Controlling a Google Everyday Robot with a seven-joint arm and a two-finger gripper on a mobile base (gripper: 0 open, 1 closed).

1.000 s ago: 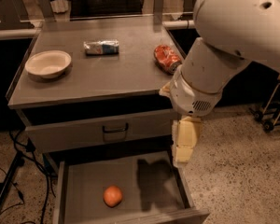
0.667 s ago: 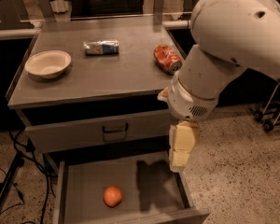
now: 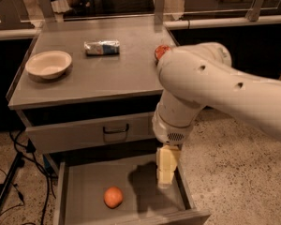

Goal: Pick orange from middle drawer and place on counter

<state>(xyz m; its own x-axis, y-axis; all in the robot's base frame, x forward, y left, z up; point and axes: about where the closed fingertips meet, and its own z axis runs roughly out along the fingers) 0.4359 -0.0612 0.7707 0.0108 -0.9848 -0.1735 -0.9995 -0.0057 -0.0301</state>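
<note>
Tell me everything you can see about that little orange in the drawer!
The orange is small, round and smooth, orange all over, with no stem showing. It looks whole. It sits alone on the flat grey floor of the open middle drawer, left of centre and near the front, touching only that floor. The gripper hangs over the drawer's right side, apart from the orange.

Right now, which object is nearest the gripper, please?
The orange in the middle drawer, over which the gripper hangs; bowl, packet and red item sit on the counter.
</note>
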